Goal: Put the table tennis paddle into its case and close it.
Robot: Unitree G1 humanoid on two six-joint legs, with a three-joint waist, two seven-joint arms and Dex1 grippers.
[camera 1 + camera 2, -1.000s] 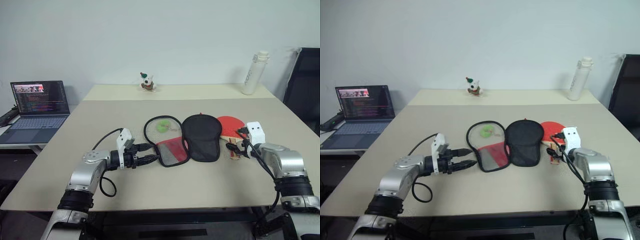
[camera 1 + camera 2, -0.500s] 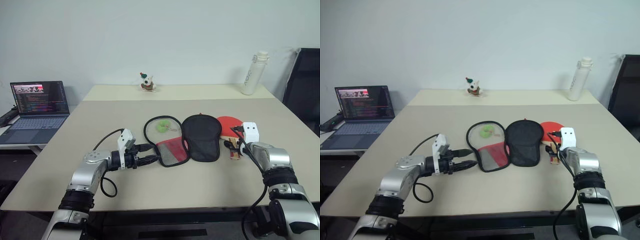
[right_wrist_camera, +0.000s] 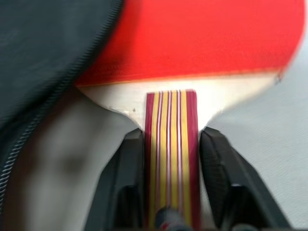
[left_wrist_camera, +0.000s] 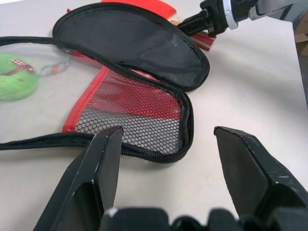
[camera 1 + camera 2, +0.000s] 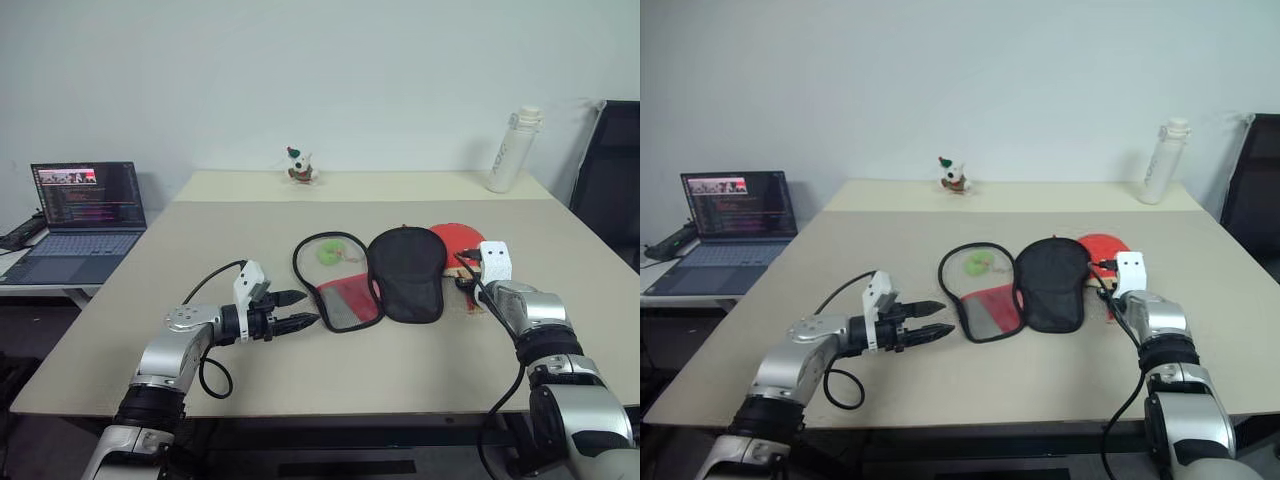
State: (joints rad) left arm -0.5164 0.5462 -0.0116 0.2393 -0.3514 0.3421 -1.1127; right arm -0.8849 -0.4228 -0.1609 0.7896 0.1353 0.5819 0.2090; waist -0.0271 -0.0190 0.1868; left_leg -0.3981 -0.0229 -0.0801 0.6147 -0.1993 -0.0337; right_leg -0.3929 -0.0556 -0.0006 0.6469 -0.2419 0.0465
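Observation:
The table tennis paddle (image 5: 455, 240) lies flat to the right of the case, its red face partly under the case's black half. Its striped wooden handle (image 3: 171, 144) points toward my right arm. My right gripper (image 5: 468, 280) is shut on that handle, one black finger (image 3: 127, 163) pressed against each side. The case (image 5: 405, 272) lies unzipped and spread open on the table, with the black half on the right and a clear and red-mesh half (image 4: 139, 110) on the left. My left gripper (image 5: 308, 308) stands open just short of the mesh half's edge, touching nothing.
A green ball-like item (image 5: 325, 254) lies in the case's clear half. A laptop (image 5: 85, 215) sits on a side table at the left. A white bottle (image 5: 508, 150) and a small toy figure (image 5: 298, 165) stand at the back. A black chair (image 5: 610, 170) is at the right.
My right gripper has slid forward along the paddle's handle and closed on it. The left gripper has stayed where it was. The camera view has shifted slightly.

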